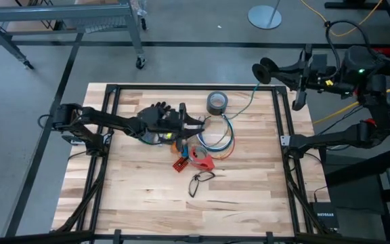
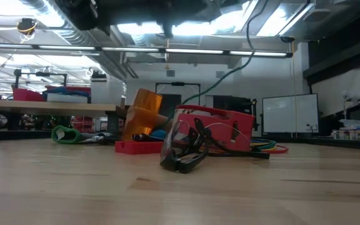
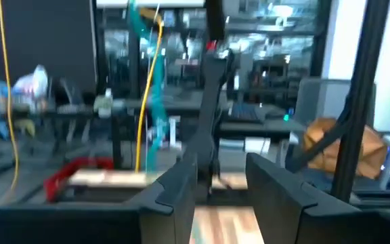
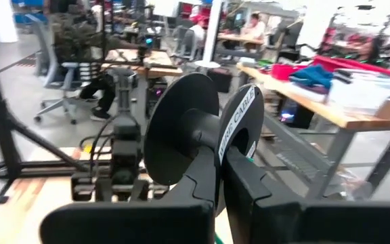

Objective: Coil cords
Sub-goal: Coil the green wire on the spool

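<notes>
The left arm is reaching in from the table's left edge toward the centre, and the left gripper [image 1: 196, 123] is hovering just at the near edge of the cords [image 1: 217, 139]; in the left wrist view its two dark fingers [image 3: 175, 186] are standing apart with bare tabletop showing between them, holding nothing. The cords, a loose loop of blue, grey-white and red-orange cable, are lying on the wooden table [image 1: 249, 196] near its middle, just right of that gripper, with one green strand running off toward the far right corner. A grey tape roll [image 1: 217, 103] is sitting just beyond the loop. Near the loop's front, a red block [image 1: 200, 158] and a smaller red piece [image 1: 179, 165] are resting, with an orange item [image 2: 144, 112] beside them, and a pair of dark glasses [image 1: 198, 181] is lying nearer the front edge. The right arm is moving beyond the table's far right corner, and the right gripper [image 1: 268, 70] is clamping a black wire spool [image 4: 202, 132] between closed fingers.
</notes>
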